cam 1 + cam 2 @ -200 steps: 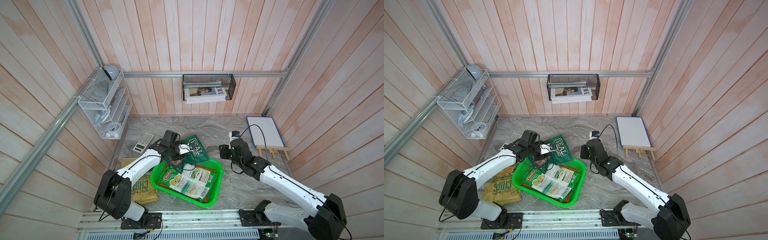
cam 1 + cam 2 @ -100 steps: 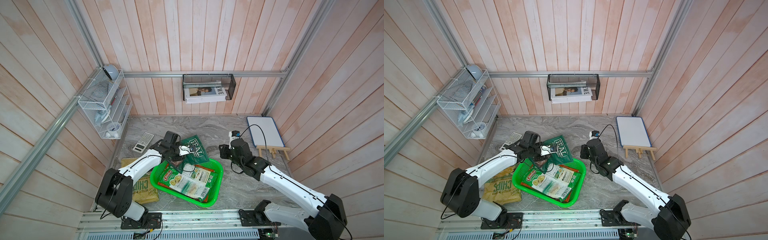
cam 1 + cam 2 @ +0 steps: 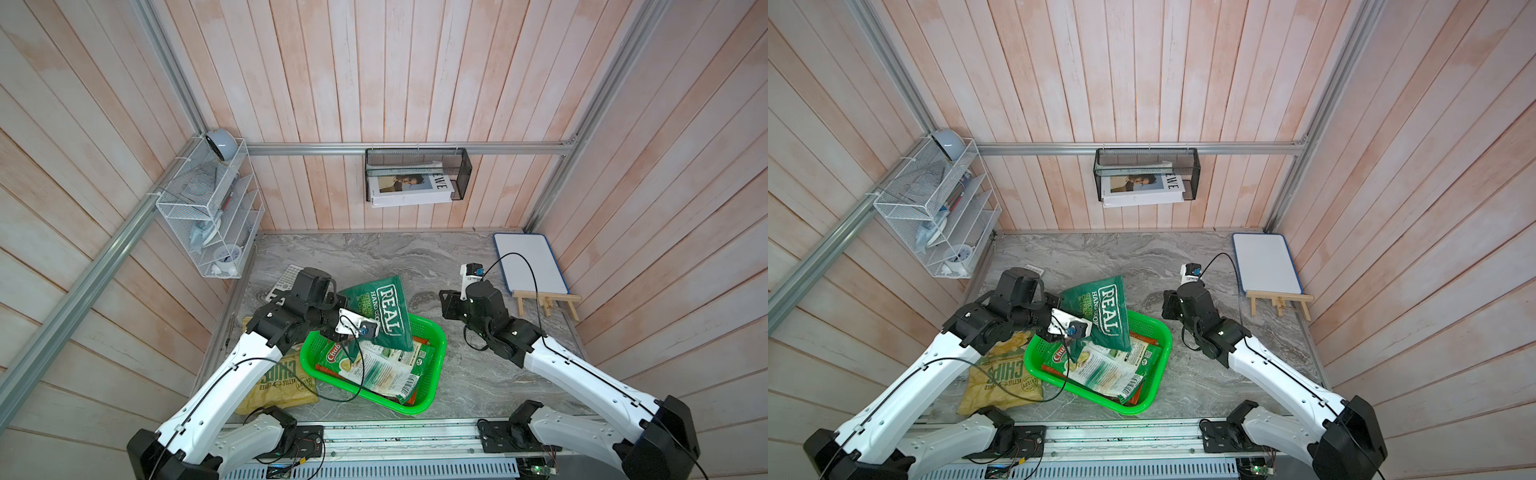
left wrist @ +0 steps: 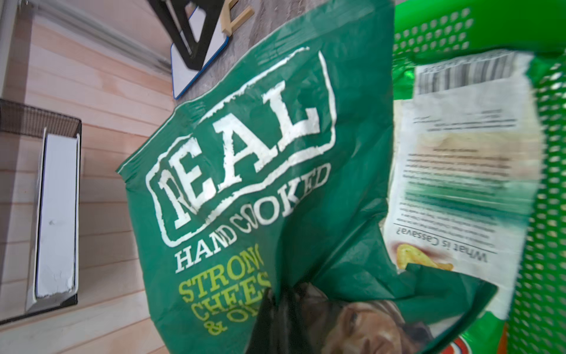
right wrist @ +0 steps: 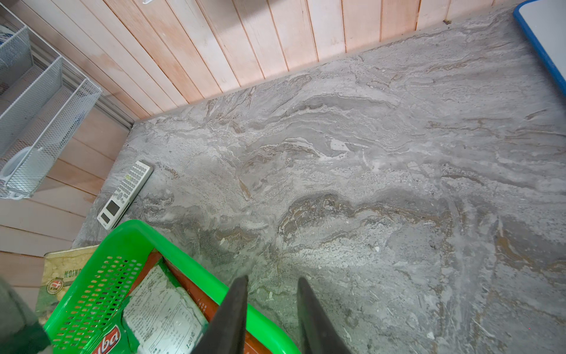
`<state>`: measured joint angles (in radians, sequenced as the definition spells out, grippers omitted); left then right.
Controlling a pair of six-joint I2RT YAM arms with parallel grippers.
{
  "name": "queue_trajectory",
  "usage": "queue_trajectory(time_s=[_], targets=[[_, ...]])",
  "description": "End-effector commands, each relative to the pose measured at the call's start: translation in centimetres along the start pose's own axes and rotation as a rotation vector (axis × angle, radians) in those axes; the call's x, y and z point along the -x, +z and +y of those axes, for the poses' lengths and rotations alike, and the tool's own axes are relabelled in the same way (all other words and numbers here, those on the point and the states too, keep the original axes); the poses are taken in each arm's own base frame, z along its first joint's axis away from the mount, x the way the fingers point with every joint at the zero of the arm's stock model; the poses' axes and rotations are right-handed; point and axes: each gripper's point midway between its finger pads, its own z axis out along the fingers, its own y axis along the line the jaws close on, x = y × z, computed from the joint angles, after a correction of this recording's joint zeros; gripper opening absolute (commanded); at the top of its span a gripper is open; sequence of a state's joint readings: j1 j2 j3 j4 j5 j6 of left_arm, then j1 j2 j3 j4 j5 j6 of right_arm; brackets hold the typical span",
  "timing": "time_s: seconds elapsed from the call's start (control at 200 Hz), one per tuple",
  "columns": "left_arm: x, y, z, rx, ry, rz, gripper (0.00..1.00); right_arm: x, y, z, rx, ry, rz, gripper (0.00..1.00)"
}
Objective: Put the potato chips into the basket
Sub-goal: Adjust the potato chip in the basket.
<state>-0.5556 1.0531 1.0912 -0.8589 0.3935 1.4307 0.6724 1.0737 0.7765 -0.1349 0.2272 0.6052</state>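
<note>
Basket (image 3: 428,328): two bags (image 3: 374,370) (image 5: 186,279) inside; REAL bag (image 3: 386,311) aloft; one tan bag (image 3: 286,382) (image 3: 1013,343) outside.

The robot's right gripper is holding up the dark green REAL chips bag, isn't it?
No, it is the left gripper that is holding up the dark green REAL chips bag, as both top views show. The right gripper is open, with nothing between its jaws in the right wrist view.
</note>
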Motion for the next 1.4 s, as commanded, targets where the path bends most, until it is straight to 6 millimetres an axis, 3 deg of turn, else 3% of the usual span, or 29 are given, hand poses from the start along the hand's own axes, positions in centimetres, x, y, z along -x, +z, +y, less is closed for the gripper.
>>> queue_trajectory(time_s=[0.0, 0.14, 0.23, 0.3, 0.315, 0.33, 0.415, 0.495, 0.7, 0.825, 0.94, 1.035, 1.125, 1.17, 1.2, 1.23, 1.245, 1.345, 1.395], targets=[[1.6, 0.4, -3.8, -0.15, 0.092, -0.031, 0.0, 0.1, -0.2, -0.3, 0.0, -0.002, -0.02, 0.31], [1.7, 3.3, -6.6, -0.268, 0.092, -0.071, 0.0, 0.0, -0.1, 0.1, 0.017, -0.003, -0.009, 0.31], [0.4, 5.6, -7.2, -0.272, 0.068, -0.04, 0.31, -0.1, -0.2, 0.1, 0.017, -0.009, 0.001, 0.31], [0.0, 6.7, -6.2, -0.211, 0.024, -0.022, 0.56, -0.3, -0.4, -0.1, 0.012, -0.013, 0.01, 0.31], [-0.1, 6.8, -5.8, -0.191, 0.018, -0.019, 0.68, -0.3, -0.5, -0.1, 0.012, -0.015, 0.011, 0.31], [-0.1, 6.9, -5.5, -0.173, 0.011, -0.018, 0.73, -0.4, -0.5, -0.1, 0.011, -0.016, 0.013, 0.31], [-0.3, 6.9, -4.2, -0.101, -0.036, -0.001, 0.76, -0.9, -0.6, 0.1, 0.028, -0.027, 0.036, 0.31], [-0.8, 6.2, -4.8, -0.12, -0.101, 0.043, 0.77, -2.3, -0.5, 1.5, 0.097, -0.075, 0.113, 0.31], [-3.0, 3.2, -11.3, -0.365, -0.174, 0.202, 0.74, -9.9, -0.3, 6.9, 0.255, -0.43, 0.407, 0.34], [-4.4, 3.2, -13.1, -0.4, -0.223, 0.261, 0.72, -14.6, -0.3, 10.7, 0.386, -0.615, 0.551, 0.35], [-6.3, 3.9, -14.9, -0.479, -0.265, 0.326, 0.69, -17.9, 0.2, 12.4, 0.445, -0.704, 0.658, 0.35], [-8.1, 4.6, -15.8, -0.522, -0.273, 0.387, 0.64, -19.5, 0.6, 12.4, 0.436, -0.754, 0.709, 0.35], [-9.1, 5.6, -14.9, -0.466, -0.289, 0.392, 0.53, -20.3, 0.8, 11.4, 0.402, -0.779, 0.759, 0.34], [-9.4, 5.9, -14.6, -0.452, -0.307, 0.382, 0.46, -20.6, 0.8, 10.9, 0.381, -0.79, 0.785, 0.28], [-9.7, 6.0, -14.8, -0.457, -0.3, 0.383, 0.36, -20.9, 0.7, 10.5, 0.37, -0.796, 0.804, 0.24], [-10.2, 6.2, -14.9, -0.459, -0.273, 0.394, 0.07, -21.2, 0.5, 10.1, 0.36, -0.803, 0.83, 0.19], [-10.4, 6.2, -15.0, -0.462, -0.258, 0.402, 0.0, -21.3, 0.5, 10.0, 0.358, -0.806, 0.839, 0.16], [-11.5, 6.8, -14.6, -0.424, -0.224, 0.43, 0.0, -21.8, 0.2, 9.1, 0.329, -0.807, 0.878, 0.0], [-11.7, 7.0, -14.0, -0.395, -0.225, 0.428, 0.0, -21.7, 0.0, 9.0, 0.326, -0.802, 0.871, 0.0]])
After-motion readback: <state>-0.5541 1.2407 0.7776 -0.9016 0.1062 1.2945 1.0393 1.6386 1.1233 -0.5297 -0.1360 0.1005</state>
